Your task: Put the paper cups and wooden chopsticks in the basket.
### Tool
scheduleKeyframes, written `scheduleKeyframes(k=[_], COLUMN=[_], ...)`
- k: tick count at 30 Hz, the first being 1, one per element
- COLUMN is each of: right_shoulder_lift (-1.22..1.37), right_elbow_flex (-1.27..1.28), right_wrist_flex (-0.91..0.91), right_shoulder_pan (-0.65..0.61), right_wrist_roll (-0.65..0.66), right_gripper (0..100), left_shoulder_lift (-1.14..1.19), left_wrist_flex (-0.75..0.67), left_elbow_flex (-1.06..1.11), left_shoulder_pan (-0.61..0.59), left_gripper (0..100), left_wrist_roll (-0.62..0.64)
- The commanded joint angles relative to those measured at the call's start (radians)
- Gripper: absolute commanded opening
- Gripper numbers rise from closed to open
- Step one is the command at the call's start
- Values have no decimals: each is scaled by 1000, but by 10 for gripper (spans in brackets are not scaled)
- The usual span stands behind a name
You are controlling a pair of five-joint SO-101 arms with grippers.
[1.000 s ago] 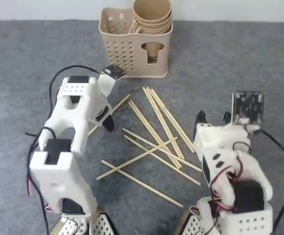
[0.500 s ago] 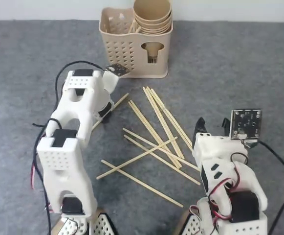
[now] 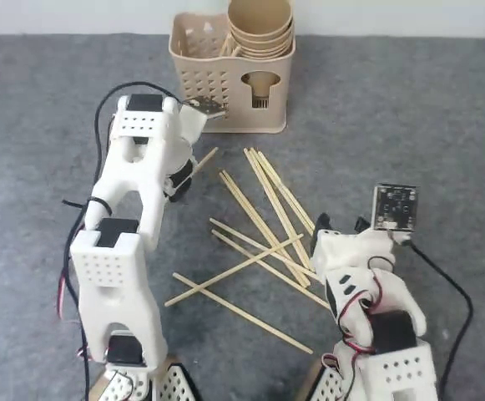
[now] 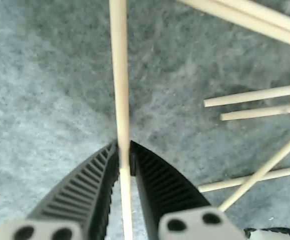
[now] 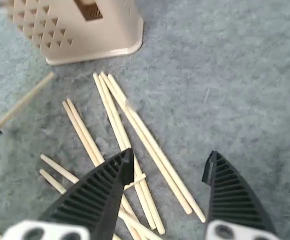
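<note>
Your left gripper [image 4: 124, 148] is clamped shut on one pale wooden chopstick [image 4: 119, 75], which runs between the ribbed black jaws and out past their tips. From above, that gripper [image 3: 184, 178] sits left of the pile, and the held stick [image 3: 206, 159] angles up and away to the right, its far end near the basket but apart from it.

Your right gripper [image 5: 169, 160] has its jaws spread wide, at the near right edge of the loose wooden chopsticks [image 3: 267, 200], which lie crisscrossed on the grey carpeted table [image 3: 409, 109].

At the far centre stands the beige perforated plastic basket [image 3: 217, 83], with a stack of brown paper cups [image 3: 260, 25] in its right side and a few sticks in its left.
</note>
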Motion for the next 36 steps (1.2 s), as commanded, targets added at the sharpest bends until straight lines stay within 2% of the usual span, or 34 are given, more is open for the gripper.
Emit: scheduleKeyframes(k=[1,7,15,21,29,32,36], right_shoulder_lift=[-10,-10,-10,-10,-10,-10,-10], right_elbow_flex=[81,135,137,153,157,157,157], right_wrist_flex=[-137,-199,-199,-206,-206,-206,-205], right_shoulder_pan=[-41,-51,-51,-51,-51,-51,-51], right_wrist_roll=[-15,-11,-12,-9,-8,-8,-8], right_gripper=[234,234,234,234,234,234,234], left_shoulder_lift=[-157,-410,-649,-678,-678,-677,-628], left_wrist_flex=[44,35,-135,-549,-1177,-1375,-1585], left_elbow_flex=[-54,-58,-58,-51,97,179,242], left_shoulder_pan=[32,83,129,94,91,91,98], left_gripper=[23,24,23,23,23,23,22], left_wrist_roll=[25,26,64,390,687,747,750])
